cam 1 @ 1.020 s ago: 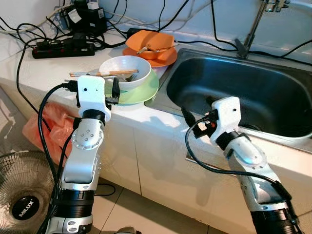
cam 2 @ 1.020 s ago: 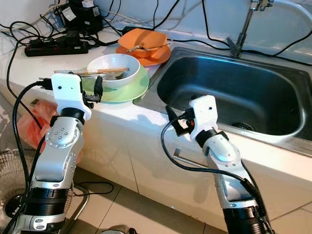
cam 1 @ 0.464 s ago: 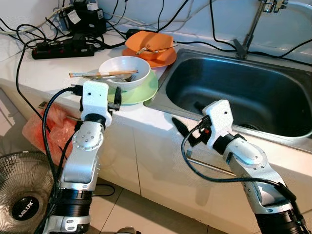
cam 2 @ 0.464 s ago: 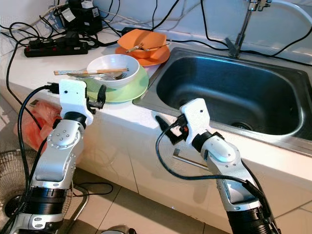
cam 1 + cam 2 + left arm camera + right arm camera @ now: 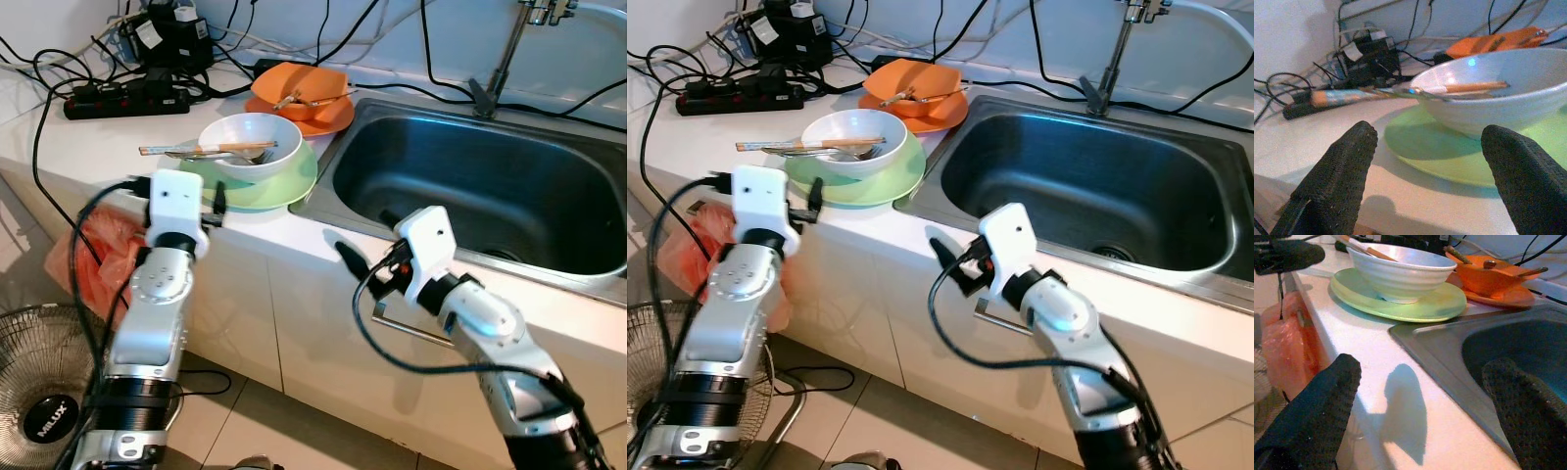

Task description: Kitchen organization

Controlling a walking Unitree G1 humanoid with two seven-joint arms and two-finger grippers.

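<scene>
A white bowl (image 5: 251,144) stands on a green plate (image 5: 284,186) on the white counter (image 5: 88,137), with chopsticks (image 5: 206,149) and a spoon laid across its rim. Behind it an orange bowl (image 5: 304,86) with utensils sits on an orange plate (image 5: 328,119). The steel sink (image 5: 490,186) lies to the right. My left gripper (image 5: 217,199) is open at the counter's front edge, just short of the green plate (image 5: 1449,156). My right gripper (image 5: 367,240) is open with nothing in it, hanging over the counter edge at the sink's near left corner (image 5: 1415,333).
A black power strip (image 5: 127,98) and tangled cables lie at the back left. The faucet (image 5: 500,59) rises behind the sink. An orange plastic bag (image 5: 98,255) hangs below the counter, above a floor fan (image 5: 44,392). A metal drawer handle (image 5: 402,323) sits under the right gripper.
Both arms have shifted a little at the counter's front edge. The right gripper slid from the sink's rim out to the left over the counter edge. The left gripper dipped a little near the green plate.
</scene>
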